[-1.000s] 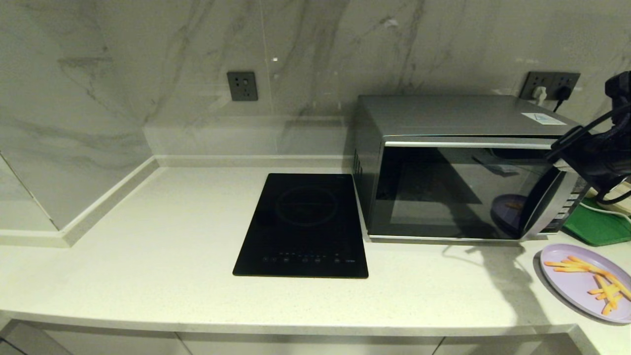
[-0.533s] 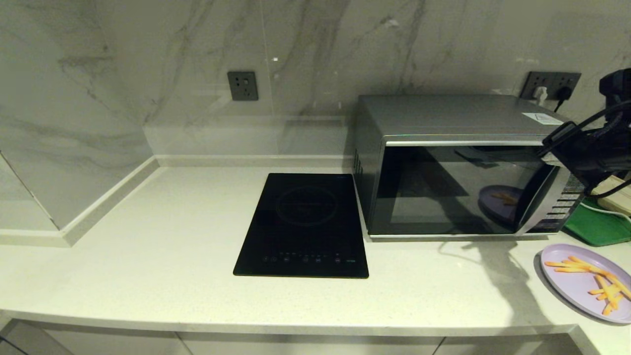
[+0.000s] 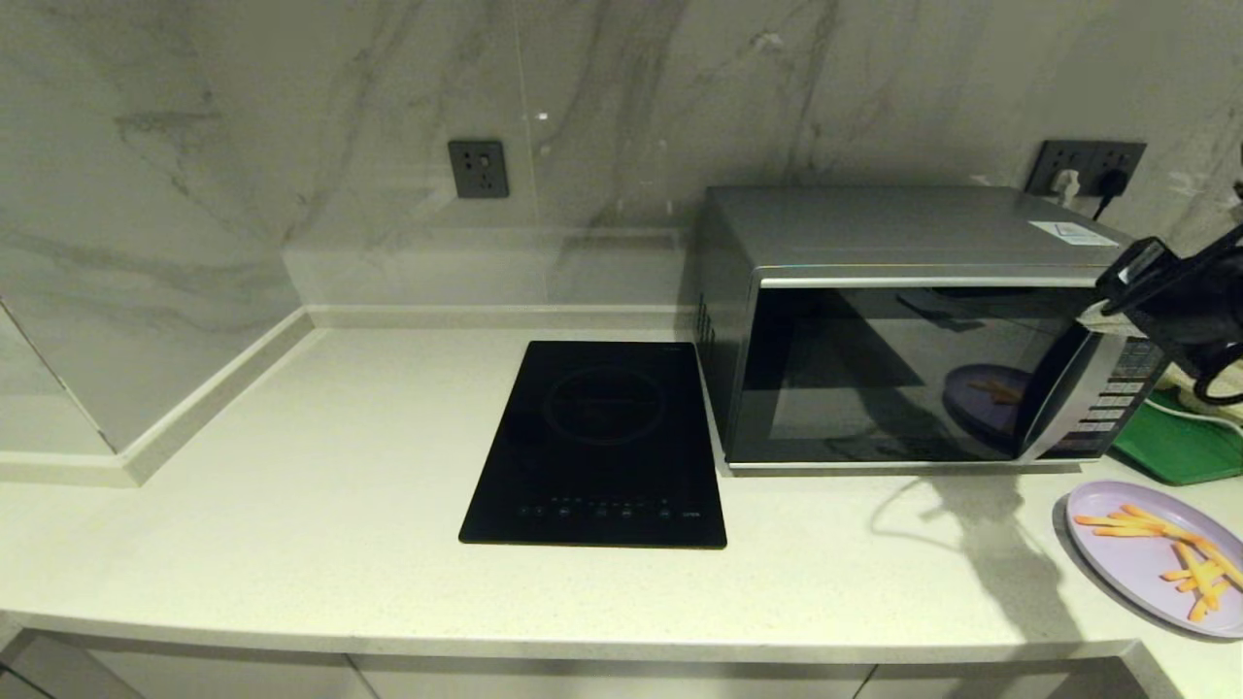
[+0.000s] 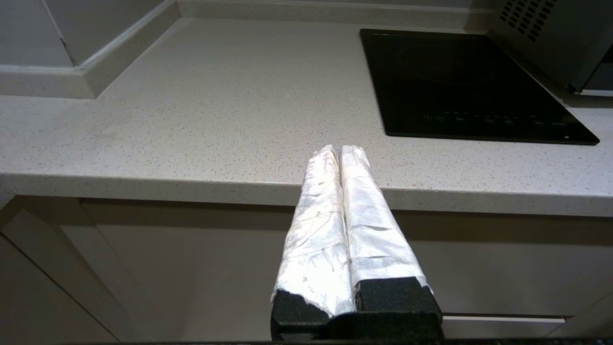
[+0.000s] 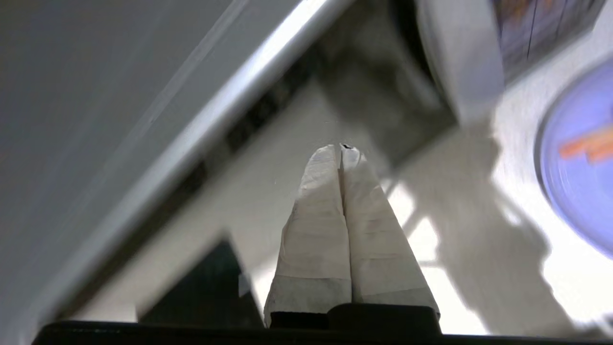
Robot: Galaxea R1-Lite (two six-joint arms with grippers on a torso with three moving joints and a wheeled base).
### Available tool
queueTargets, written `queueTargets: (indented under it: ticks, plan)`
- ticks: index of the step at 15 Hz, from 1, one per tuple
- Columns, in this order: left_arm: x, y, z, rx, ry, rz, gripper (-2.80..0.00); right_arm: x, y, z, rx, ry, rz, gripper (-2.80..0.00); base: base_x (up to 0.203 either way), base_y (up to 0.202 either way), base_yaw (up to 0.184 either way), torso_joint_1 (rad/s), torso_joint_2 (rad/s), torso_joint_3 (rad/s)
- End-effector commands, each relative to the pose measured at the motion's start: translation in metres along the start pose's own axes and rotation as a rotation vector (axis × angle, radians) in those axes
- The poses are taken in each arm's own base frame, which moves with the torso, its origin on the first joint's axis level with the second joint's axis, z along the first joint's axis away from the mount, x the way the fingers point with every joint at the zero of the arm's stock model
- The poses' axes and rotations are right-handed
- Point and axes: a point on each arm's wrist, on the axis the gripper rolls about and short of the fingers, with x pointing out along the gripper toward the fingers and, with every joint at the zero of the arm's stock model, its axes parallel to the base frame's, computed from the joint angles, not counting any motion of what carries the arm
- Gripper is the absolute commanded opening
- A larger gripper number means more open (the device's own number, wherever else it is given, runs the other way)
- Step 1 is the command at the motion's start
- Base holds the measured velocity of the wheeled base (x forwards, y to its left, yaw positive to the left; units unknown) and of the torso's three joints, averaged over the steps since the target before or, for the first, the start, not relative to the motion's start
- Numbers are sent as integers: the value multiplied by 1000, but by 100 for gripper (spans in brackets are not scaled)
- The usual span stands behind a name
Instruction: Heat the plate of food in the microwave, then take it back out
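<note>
The silver-grey microwave point(image 3: 903, 369) stands at the back right of the counter with its dark glass door closed. The lilac plate of food point(image 3: 1156, 558), with orange-yellow sticks on it, lies on the counter in front of the microwave's right end, outside the oven. My right gripper point(image 3: 1102, 316) hovers by the door's upper right corner near the button panel, shut and empty. In the right wrist view its fingertips point(image 5: 341, 148) point along the door, with the plate point(image 5: 579, 182) off to one side. My left gripper point(image 4: 339, 149) is parked shut in front of the counter's front edge, higher than the counter top.
A flat black cooktop point(image 3: 602, 437) lies left of the microwave. A green tray point(image 3: 1180, 442) and white cables sit right of the oven, below a wall socket point(image 3: 1088, 170). Bare counter stretches left of the cooktop, bounded by the marble wall.
The microwave door, slightly ajar a second ago, has swung shut. My right gripper has since drawn back to the right, away from the door.
</note>
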Motion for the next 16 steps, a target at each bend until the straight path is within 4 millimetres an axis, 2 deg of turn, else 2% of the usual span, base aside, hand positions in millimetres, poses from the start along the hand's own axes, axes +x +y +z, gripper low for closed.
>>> queueTargets:
  ticks: [1,4,6,8,11,13,16]
  plan:
    - [0,0,0,0,0,1,-280,-66,-3,-6,-63,73,91,-280,0,0,0,0,0,0]
    - [0,0,0,0,0,1,-280,-136,-13,-25,-253,183,197,-280,0,0,0,0,0,0]
    - [0,0,0,0,0,1,-280,-191,-23,-44,-385,207,265,-280,0,0,0,1,3,13]
    - [0,0,0,0,0,1,-280,-244,-42,-61,-482,191,296,-280,0,0,0,0,0,0]
    - [0,0,0,0,0,1,-280,-310,-84,-89,-536,76,255,-280,0,0,0,0,0,0]
    - [0,0,0,0,0,1,-280,-344,-119,-115,-561,-3,234,-280,0,0,0,0,0,0]
    - [0,0,0,0,0,1,-280,-369,-167,-157,-568,-109,179,-280,0,0,0,0,0,0]
